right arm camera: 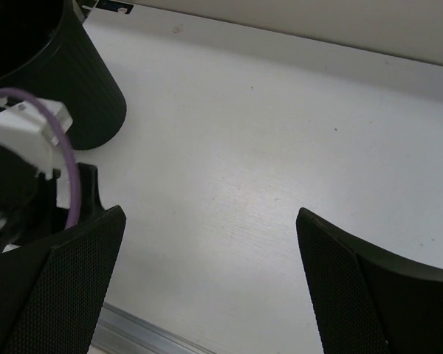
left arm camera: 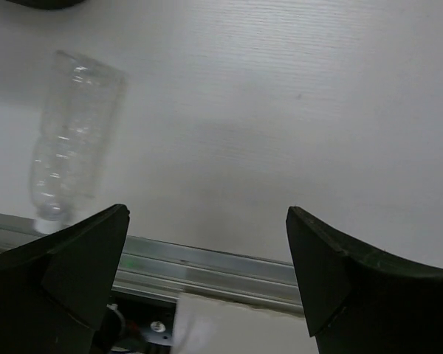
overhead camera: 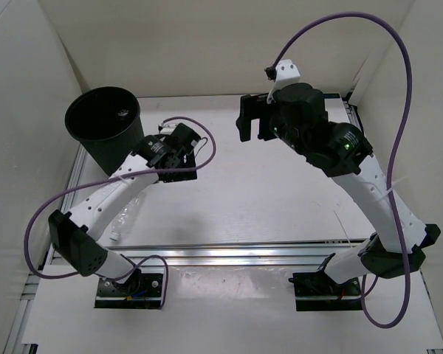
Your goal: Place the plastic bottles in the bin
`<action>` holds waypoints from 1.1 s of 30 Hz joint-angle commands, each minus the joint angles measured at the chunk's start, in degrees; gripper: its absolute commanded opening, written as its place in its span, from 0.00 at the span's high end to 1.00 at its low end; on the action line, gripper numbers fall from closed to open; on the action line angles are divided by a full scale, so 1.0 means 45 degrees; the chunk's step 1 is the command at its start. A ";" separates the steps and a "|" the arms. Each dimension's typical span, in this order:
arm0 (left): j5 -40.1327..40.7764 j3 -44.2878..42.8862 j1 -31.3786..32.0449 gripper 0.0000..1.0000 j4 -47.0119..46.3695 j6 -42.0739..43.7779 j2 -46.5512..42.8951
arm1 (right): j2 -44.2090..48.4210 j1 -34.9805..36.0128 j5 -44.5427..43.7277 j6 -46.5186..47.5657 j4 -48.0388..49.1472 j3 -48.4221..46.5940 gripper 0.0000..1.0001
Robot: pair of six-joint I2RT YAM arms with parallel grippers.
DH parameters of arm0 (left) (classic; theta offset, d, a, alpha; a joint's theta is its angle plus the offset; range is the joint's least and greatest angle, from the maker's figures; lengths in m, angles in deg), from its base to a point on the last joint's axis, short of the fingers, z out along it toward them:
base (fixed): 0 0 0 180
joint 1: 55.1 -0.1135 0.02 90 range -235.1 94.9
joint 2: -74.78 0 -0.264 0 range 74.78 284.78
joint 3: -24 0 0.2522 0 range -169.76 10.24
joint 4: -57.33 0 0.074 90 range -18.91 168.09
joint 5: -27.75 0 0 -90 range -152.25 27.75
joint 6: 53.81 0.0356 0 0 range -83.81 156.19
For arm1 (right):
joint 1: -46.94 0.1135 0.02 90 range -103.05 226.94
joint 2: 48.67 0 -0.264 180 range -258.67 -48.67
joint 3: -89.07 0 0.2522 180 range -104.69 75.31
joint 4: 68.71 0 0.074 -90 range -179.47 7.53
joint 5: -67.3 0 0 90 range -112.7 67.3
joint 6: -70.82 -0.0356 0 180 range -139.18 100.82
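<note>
Left wrist view shows us the clear unlabelled bottle (left arm camera: 70, 140) lying on the table (left arm camera: 295, 96) at near left, just beside the aluminium rail (left arm camera: 207, 262), while our left gripper (left arm camera: 207, 214) hangs spread wide and empty. Farther off our right gripper (right arm camera: 210, 214) gapes empty too, and the bin (overhead camera: 103, 125) stands upright at far left.

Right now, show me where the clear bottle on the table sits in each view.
Top external: clear bottle lies lower left, partly under the left arm, cap toward the aluminium rail.
Left wrist: the bottle is at left, cap near the rail.
Right wrist: not in it; the rail shows at the bottom edge.
Shared landmark: the rail.
</note>
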 commanded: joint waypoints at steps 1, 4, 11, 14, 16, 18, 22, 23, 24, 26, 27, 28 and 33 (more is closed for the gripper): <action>0.2935 0.0421 0.0483 0.01 0.0315 0.1725 -0.1682 | 0.0462 -0.0728 0.1279 -0.0674 -0.0006 0.0136 0.00; 0.3892 0.1378 0.0873 0.01 0.0061 0.2896 -0.2503 | 0.0462 -0.1333 0.2137 -0.1025 -0.0006 0.0136 0.00; 0.5717 0.3818 0.0002 0.01 -0.0520 0.5570 -0.3149 | 0.0345 -0.1882 0.3330 -0.1475 -0.0122 0.0019 0.00; 0.4622 0.5068 -0.1286 0.01 -0.2492 0.6823 -0.3442 | 0.0345 -0.1882 0.3489 -0.1475 -0.0259 -0.0098 0.00; 0.3157 0.5734 -0.2031 0.01 -0.3627 0.6825 -0.3560 | 0.0345 -0.1882 0.3489 -0.1475 -0.0377 -0.0253 0.00; 0.2627 0.6395 -0.2523 0.01 -0.4272 0.6825 -0.3560 | 0.0461 -0.1882 0.3489 -0.1359 -0.0514 -0.0370 0.00; 0.1592 0.7043 -0.2991 0.01 -0.5581 0.7019 -0.3288 | 0.0578 -0.1882 0.3334 -0.1221 -0.0826 -0.0508 0.00; 0.1416 0.7199 -0.3108 0.01 -0.5873 0.7020 -0.3286 | 0.0579 -0.1882 0.3332 -0.1221 -0.0981 -0.0624 0.00; 0.1066 0.7200 -0.3109 0.01 -0.5992 0.7020 -0.3112 | 0.0579 -0.1882 0.3332 -0.1221 -0.1118 -0.0625 0.00; 0.0694 0.7706 -0.3109 0.01 -0.6324 0.7020 -0.3110 | 0.0579 -0.1882 0.3215 -0.1105 -0.1235 -0.0625 0.00; 0.0537 0.7882 -0.3244 0.01 -0.6441 0.7020 -0.3110 | 0.0579 -0.1882 0.3099 -0.1103 -0.1353 -0.0761 0.00; 0.0535 0.8271 -0.3246 0.01 -0.6617 0.6807 -0.3110 | 0.0579 -0.1882 0.3098 -0.1103 -0.1354 -0.0762 0.00; 0.0806 0.8860 -0.3674 0.01 -0.7125 0.6239 -0.2837 | 0.0579 -0.1882 0.2981 -0.0870 -0.1608 -0.1231 0.00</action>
